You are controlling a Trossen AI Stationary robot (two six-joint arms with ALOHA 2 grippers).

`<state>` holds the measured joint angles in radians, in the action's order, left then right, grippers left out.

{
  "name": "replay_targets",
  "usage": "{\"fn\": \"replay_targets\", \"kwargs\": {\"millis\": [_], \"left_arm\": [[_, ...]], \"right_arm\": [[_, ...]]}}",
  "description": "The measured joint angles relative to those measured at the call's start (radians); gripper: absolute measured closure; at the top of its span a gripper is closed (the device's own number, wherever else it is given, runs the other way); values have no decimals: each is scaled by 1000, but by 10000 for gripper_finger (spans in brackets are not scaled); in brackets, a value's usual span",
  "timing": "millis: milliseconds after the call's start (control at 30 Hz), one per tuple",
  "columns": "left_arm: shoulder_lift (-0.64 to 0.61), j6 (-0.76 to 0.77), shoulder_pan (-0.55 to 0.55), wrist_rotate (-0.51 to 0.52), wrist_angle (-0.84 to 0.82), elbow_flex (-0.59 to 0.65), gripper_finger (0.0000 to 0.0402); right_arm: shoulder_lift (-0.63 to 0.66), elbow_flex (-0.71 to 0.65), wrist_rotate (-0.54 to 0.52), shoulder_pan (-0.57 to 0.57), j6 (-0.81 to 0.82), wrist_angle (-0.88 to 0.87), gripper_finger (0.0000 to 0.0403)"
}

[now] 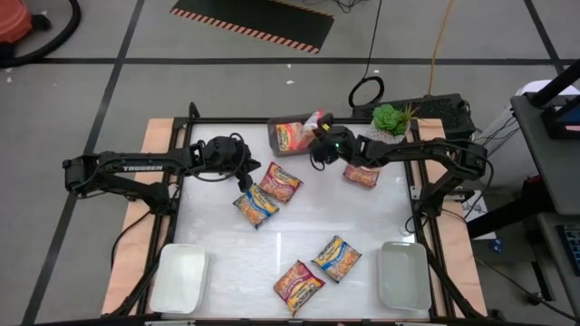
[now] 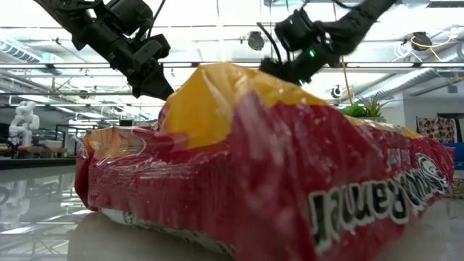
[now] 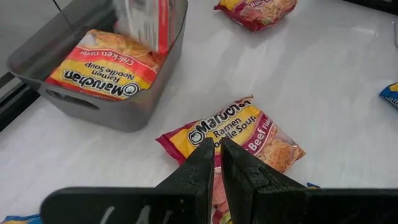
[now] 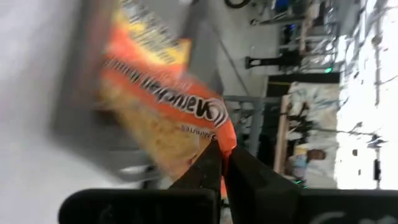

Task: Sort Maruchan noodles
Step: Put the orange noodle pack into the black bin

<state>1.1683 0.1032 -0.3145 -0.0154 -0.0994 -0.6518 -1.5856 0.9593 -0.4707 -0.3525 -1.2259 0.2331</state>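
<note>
Orange packet (image 4: 163, 118) pinched in my right claw (image 4: 221, 155), still partly in the bin (image 1: 288, 136); left claw (image 3: 219, 163) clenched, idle.

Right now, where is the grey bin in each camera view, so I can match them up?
High view: grey bin at the table's far edge, near the middle.
Low view: not in it; a red packet fills the frame.
Left wrist view: bin beyond the beef packet.
Right wrist view: blurred grey shape behind the held orange packet, probably it.
Shared landmark: the chicken packet lying inside.
</note>
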Motion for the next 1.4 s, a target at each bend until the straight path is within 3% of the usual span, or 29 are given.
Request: {"fn": "replay_targets", "kwargs": {"millis": [267, 533, 733, 967, 1167, 1400], "left_arm": [[0, -5, 0, 0, 37, 0, 369], [0, 12, 9, -10, 89, 0, 369], [0, 9, 20, -11, 89, 0, 369], [0, 0, 23, -11, 72, 0, 369], [0, 7, 34, -11, 73, 0, 369], [0, 12, 48, -11, 74, 0, 369]], "right_arm": [[-14, 331, 57, -6, -86, -415, 402], [-167, 504, 56, -9, -207, -573, 403], [-256, 527, -7, -21, -260, -625, 403], [-234, 528, -129, -38, -350, -644, 403], [-192, 529, -129, -47, -402, -648, 403], [-218, 528, -55, -46, -420, -708, 403]]}}
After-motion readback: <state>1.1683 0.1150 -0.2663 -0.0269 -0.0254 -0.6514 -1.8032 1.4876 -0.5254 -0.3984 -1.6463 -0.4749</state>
